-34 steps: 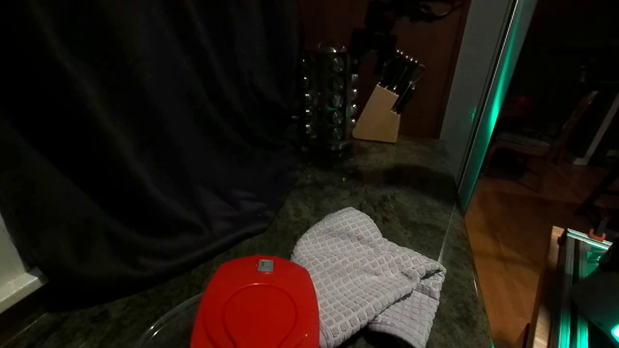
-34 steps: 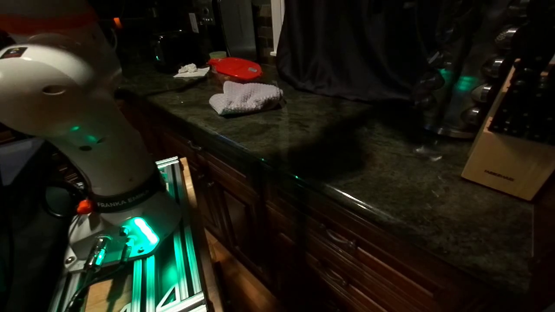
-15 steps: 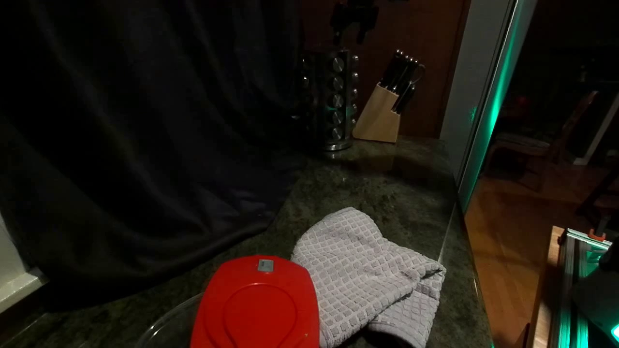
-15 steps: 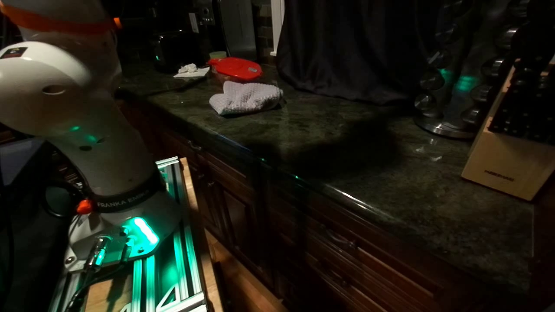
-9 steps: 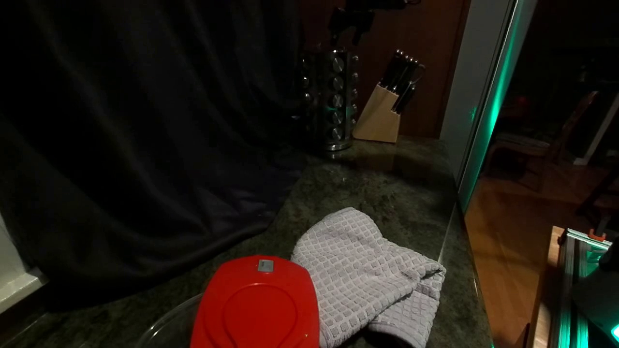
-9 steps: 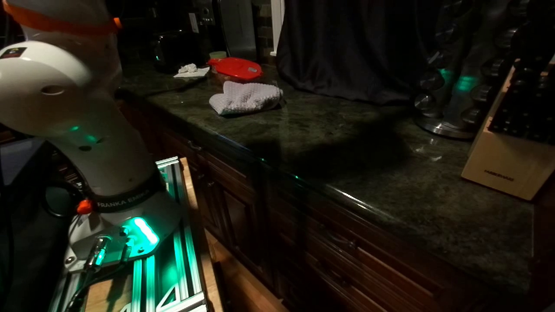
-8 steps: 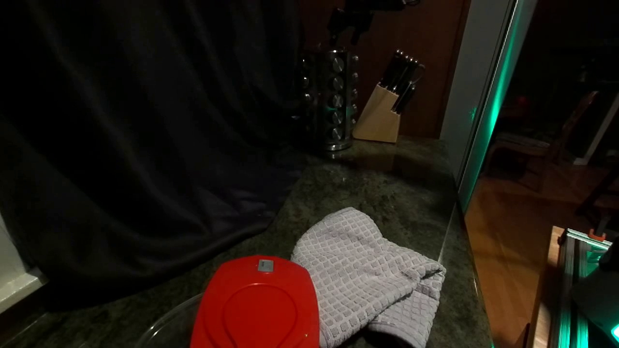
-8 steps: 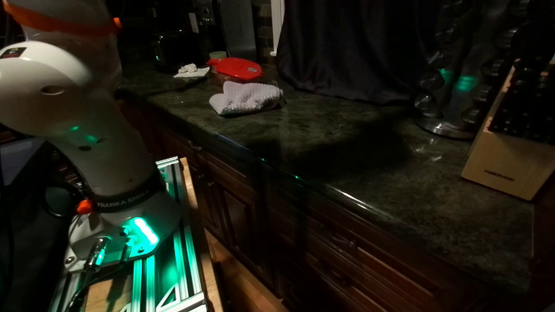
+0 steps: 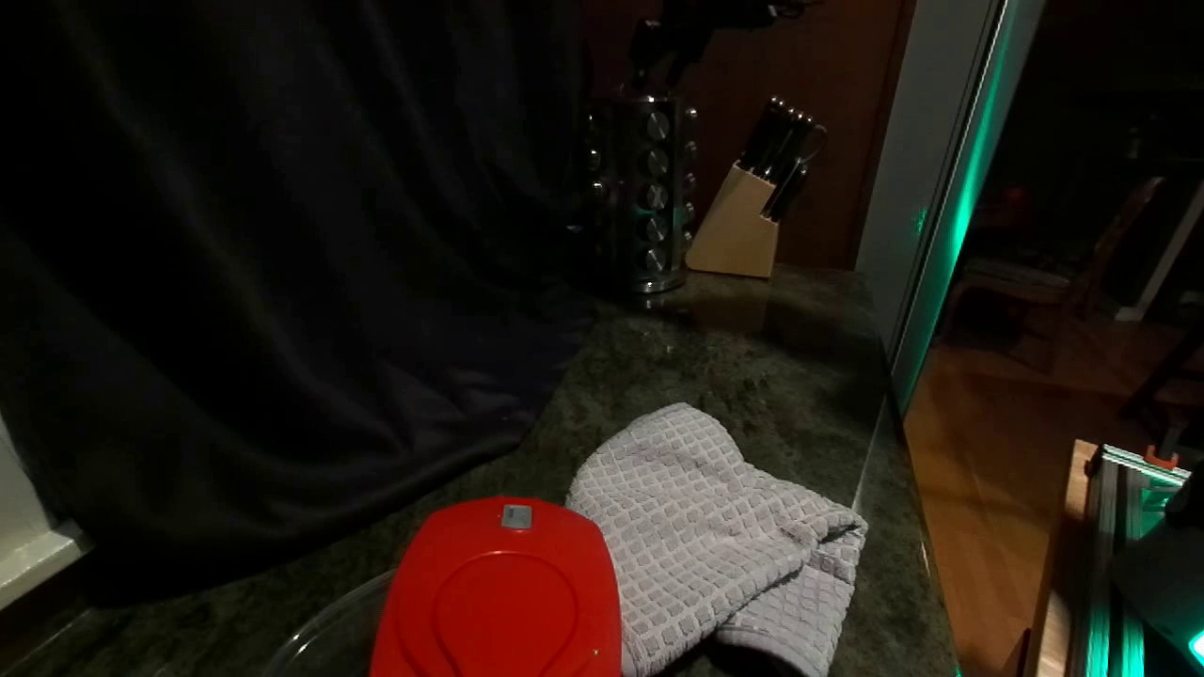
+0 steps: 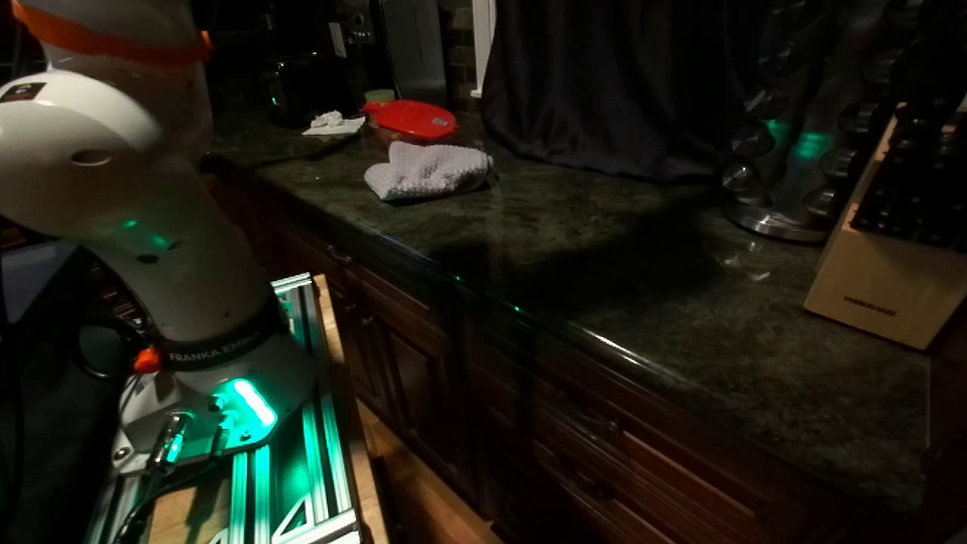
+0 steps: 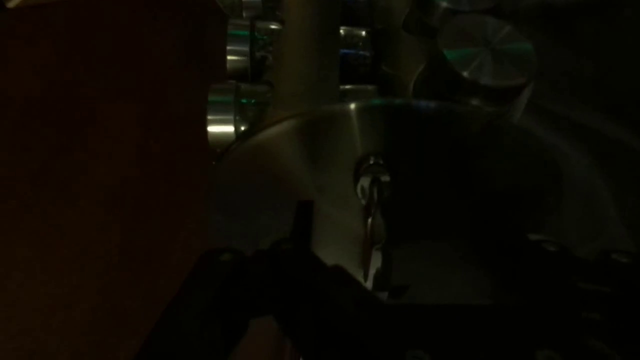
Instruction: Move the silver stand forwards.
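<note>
**Grasp from above: the gripper [image 9: 657, 81] over the silver spice rack [image 9: 653, 195]**

The gripper's two fingers [image 9: 641, 75] stand apart, holding nothing; in an exterior view their tips hang just above the rack's top, contact unclear. In the wrist view, one dark fingertip [image 11: 302, 222] lies beside the ring handle [image 11: 370, 212] on the round top plate [image 11: 331, 200]; the second is lost in shadow. The step appears to be the grasp: centre the ring between the fingers, lower until they straddle it without pressing the plate, then squeeze. The rack stands upright on the mottled countertop [image 9: 724, 376], just beside the wooden knife block [image 9: 736, 228] and near the black curtain [image 9: 348, 282]; being tall, it should be slid slowly, level, clear of both.
</note>
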Controlling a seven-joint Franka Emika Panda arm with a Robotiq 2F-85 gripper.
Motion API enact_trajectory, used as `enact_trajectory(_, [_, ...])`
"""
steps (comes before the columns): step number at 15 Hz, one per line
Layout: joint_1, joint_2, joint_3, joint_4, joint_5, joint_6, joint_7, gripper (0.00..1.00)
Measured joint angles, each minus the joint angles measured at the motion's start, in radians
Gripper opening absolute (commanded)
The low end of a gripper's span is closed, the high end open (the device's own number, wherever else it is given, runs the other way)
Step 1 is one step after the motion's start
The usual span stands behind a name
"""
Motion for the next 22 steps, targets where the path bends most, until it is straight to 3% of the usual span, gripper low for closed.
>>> enact_trajectory(1, [-0.002,0.003,0.0,0.002,0.004,0.005,-0.004,0.63])
enact_trajectory(3, [-0.006,0.009,0.001,0.009,0.016,0.006,-0.013,0.63])
enact_trajectory(4, [-0.008,0.012,0.001,0.011,0.021,0.007,-0.019,0.55])
enact_trajectory(6, [-0.011,0.016,0.003,0.016,0.039,0.01,-0.033,0.49])
enact_trajectory(7, [-0.012,0.017,0.004,0.017,0.05,0.013,-0.04,0.39])
enact_trajectory(9, [-0.016,0.018,0.007,0.019,0.074,0.023,-0.055,0.36])
enact_trajectory(15, [-0.029,0.023,0.011,0.019,0.117,0.05,-0.101,0.06])
enact_trajectory(22, [-0.033,0.024,0.012,0.019,0.118,0.05,-0.111,0.04])
